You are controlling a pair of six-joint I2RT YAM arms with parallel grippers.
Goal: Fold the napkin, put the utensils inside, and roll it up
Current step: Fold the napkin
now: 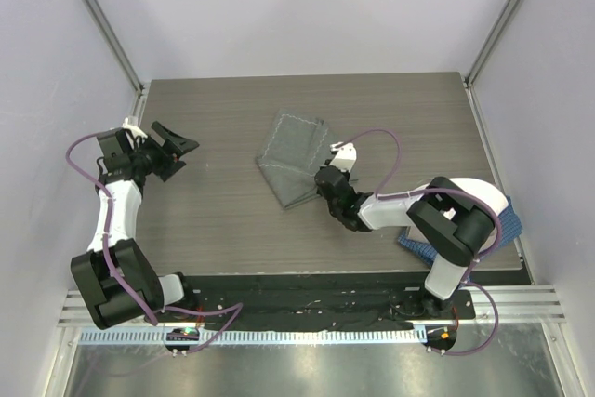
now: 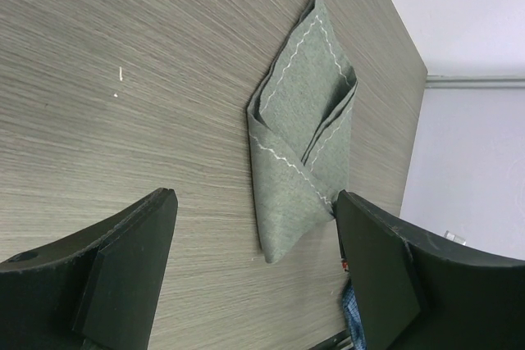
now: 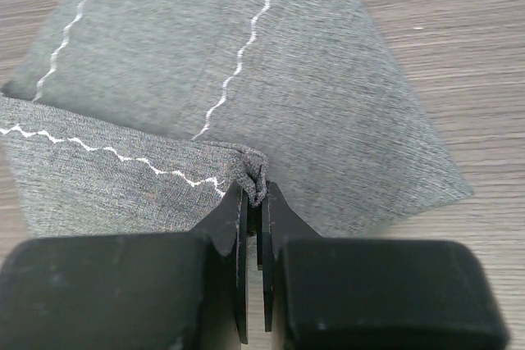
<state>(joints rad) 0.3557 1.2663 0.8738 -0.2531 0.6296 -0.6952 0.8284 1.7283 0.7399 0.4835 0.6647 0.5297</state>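
Napkin [image 1: 293, 157]: lying folded at centre-right of the tabletop [image 1: 223, 211].
Right fingers [image 3: 244, 206]: pinching shut on a folded corner, probably to steady the fold.
Left fingers [image 1: 182, 148]: hanging wide open, empty, at left.

Lab robot cell: grey wood-grain tabletop [image 1: 223, 220], white enclosure walls [image 1: 307, 6], silver aluminium frame posts [image 1: 102, 18], black-and-white robot arms [image 1: 116, 216].

Grey wood-grain table [image 1: 223, 220] mid-frame, pale walls around it, metal posts [image 1: 102, 16] running to the upper corners. Blue checked cloth [image 1: 509, 222] bunched at the table's lower-right edge. Metal rail [image 1: 307, 334] along the bottom; small white speck [image 2: 120, 74] on the tabletop, upper left of the left wrist view.
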